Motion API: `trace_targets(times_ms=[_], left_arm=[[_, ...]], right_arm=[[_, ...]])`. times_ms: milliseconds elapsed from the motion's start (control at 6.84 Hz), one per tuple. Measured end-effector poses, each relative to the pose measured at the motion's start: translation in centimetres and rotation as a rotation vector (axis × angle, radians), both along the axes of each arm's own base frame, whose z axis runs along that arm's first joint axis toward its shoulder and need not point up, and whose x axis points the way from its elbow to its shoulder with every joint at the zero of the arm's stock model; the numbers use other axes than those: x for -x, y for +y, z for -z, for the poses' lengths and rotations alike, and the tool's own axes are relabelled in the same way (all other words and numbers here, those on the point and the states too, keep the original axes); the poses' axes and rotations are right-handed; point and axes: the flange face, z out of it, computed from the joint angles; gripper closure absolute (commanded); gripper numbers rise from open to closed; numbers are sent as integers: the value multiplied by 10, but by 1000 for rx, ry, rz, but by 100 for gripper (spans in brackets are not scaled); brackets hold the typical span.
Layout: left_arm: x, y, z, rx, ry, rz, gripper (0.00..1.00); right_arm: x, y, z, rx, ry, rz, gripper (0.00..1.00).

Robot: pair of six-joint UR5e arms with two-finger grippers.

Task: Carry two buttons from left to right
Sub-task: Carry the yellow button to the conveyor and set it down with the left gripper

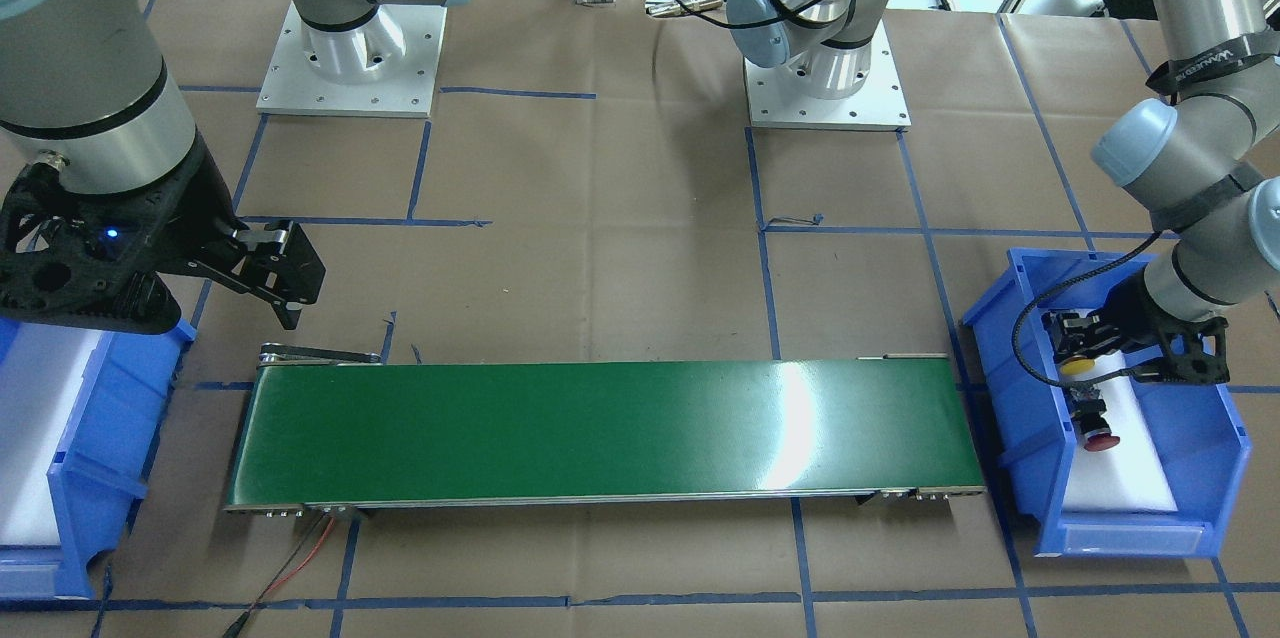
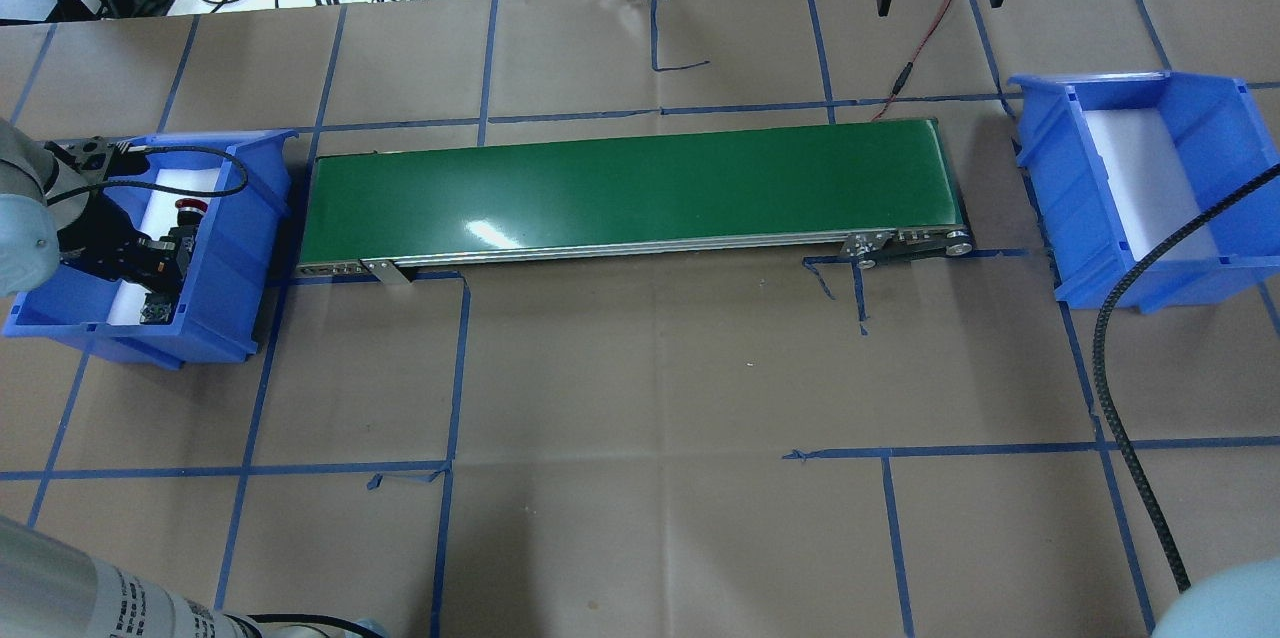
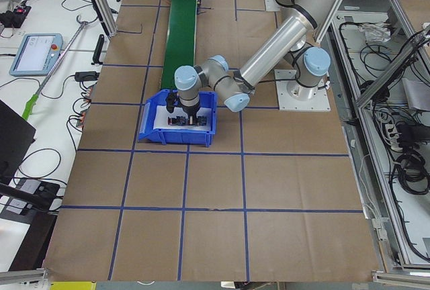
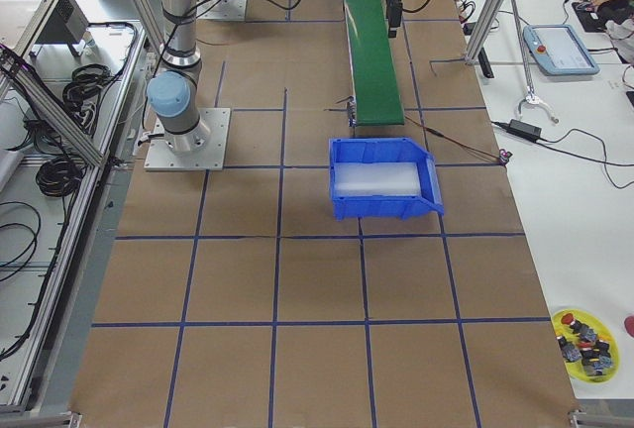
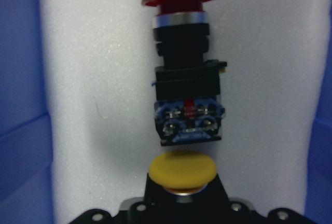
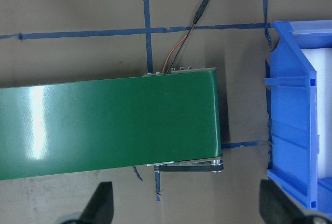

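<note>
Your left gripper (image 1: 1072, 346) is down in the blue bin (image 1: 1030, 398), jaws closed on the yellow button (image 5: 182, 171). The red button (image 5: 182, 79) lies on white foam (image 5: 93, 105) just beyond it. Your right gripper (image 6: 188, 206) hangs wide open and holds nothing, over the conveyor's (image 6: 109, 125) end.

A green conveyor (image 1: 600, 433) lies on a table (image 1: 620, 248) papered in brown and gridded with blue tape (image 1: 757, 188). Blue bins (image 2: 1055, 188) flank its ends, wires (image 6: 179, 47) trail from one end, and a yellow dish (image 4: 606, 324) of parts sits nearby.
</note>
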Motion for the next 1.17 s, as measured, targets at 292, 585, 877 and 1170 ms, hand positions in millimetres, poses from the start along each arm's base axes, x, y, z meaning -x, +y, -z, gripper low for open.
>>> trace_targets(times_ms=[292,585,877,1170], left_arm=[[-7,-9,-43,-18,13,-2,100],[-16,-23,-101,-45,28,-4,100],[-18,-37,-140,-50,30,-12,100],[26,-64,-158,-41,15,-27,100]], right_arm=[[1,-5,6,-1,-2,1,0],[0,14,-17,4,-42,6,0],[-7,59,-46,-69,-108,-2,0],[-11,92,-39,-160,-134,-33,0]])
